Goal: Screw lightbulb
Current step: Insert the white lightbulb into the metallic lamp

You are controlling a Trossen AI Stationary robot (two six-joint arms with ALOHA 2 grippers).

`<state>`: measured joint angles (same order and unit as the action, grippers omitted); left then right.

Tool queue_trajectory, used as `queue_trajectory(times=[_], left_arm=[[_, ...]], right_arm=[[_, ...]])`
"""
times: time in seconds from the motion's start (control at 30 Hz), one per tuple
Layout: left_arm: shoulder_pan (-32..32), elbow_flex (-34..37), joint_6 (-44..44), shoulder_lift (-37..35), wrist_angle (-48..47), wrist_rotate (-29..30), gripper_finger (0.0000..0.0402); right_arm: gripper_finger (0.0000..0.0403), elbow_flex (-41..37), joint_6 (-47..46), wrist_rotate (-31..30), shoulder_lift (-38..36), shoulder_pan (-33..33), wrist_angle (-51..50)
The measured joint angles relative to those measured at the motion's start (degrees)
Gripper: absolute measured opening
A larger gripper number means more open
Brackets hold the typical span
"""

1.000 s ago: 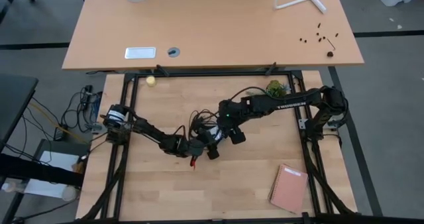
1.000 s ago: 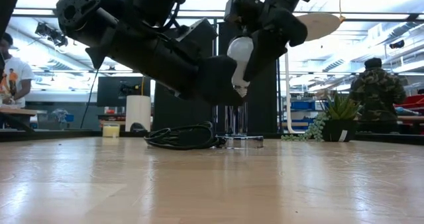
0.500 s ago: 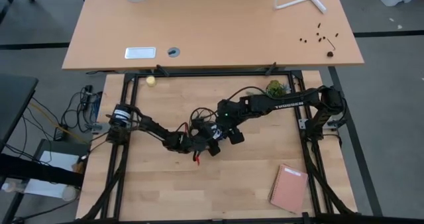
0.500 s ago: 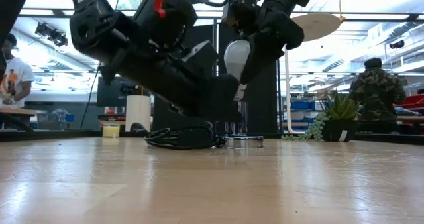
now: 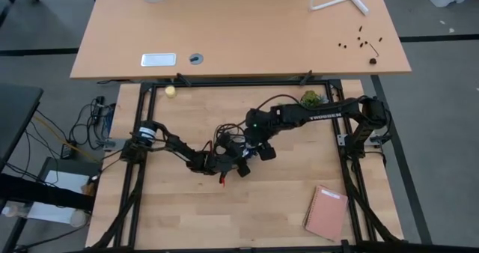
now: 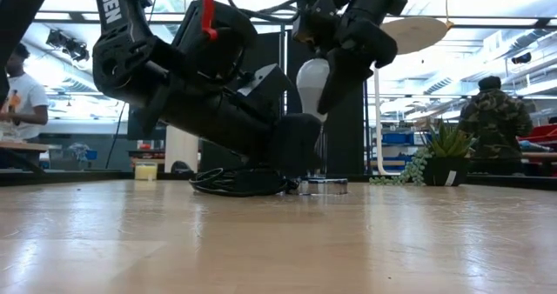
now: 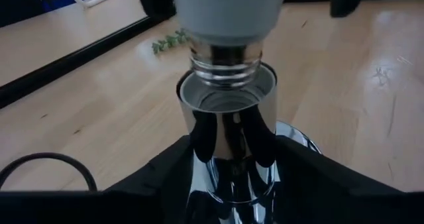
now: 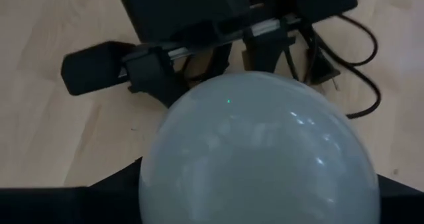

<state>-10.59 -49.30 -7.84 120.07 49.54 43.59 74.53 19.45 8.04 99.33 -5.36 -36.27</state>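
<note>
The white lightbulb (image 6: 312,78) hangs base down in my right gripper (image 6: 341,63); its globe fills the right wrist view (image 8: 258,151). Its greyish screw base (image 7: 225,52) stands right over the open mouth of the chrome socket tube (image 7: 228,128); whether they touch, I cannot tell. The socket stands upright on its round silver disc (image 6: 322,186) on the table, its black cord (image 6: 235,179) beside it. My left gripper (image 7: 232,184) is shut on the socket tube. In the high view both grippers meet at mid table (image 5: 239,154). My left gripper pinches the socket's upright chrome tube (image 7: 199,151) between its two fingers, low on the tube. The fingers come slanting down from the table's left. The socket stands upright with its disc on the table. My right gripper holds the bulb's white globe (image 8: 156,177) between its two fingers (image 8: 99,194) from above, pointing down. The bulb hangs clear of the table, screw base down over the socket's mouth.
A pink notebook (image 5: 327,212) lies near the table's front right. A small plant (image 5: 310,99) stands at the far right, a yellowish ball (image 5: 171,91) at the far left. People (image 6: 492,120) show in the room beyond.
My left gripper has gone down toward the table to the socket's tube, beneath the bulb. My right gripper has kept the bulb over the socket with little movement.
</note>
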Motion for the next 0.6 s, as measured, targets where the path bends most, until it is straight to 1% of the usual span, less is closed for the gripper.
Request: queue_trajectory(times=[0.13, 0.27, 0.4, 0.53, 0.6], left_arm=[[0.0, 0.0, 0.0, 0.0, 0.0, -0.1, 0.0191], [0.0, 0.0, 0.0, 0.0, 0.2, 0.0, 0.0188], [0.0, 0.0, -0.1, 0.0, 0.4, 0.0, 0.0187], [0.0, 0.0, 0.0, 0.0, 0.7, -0.3, 0.0187], [0.0, 0.0, 0.1, 0.0, 1.1, -0.5, 0.0187]], right_arm=[[0.0266, -1.5, 1.7, 0.9, 0.0, 0.0, 0.5], [0.0266, -2.0, 4.4, 1.0, 0.0, -0.4, 1.3], [0.0266, -2.0, 4.3, 1.0, 0.0, -0.9, 1.5], [0.0266, -2.0, 4.1, -0.5, 0.0, -0.9, 1.5], [0.0266, -2.0, 2.5, -0.7, 0.0, -0.7, 1.5]])
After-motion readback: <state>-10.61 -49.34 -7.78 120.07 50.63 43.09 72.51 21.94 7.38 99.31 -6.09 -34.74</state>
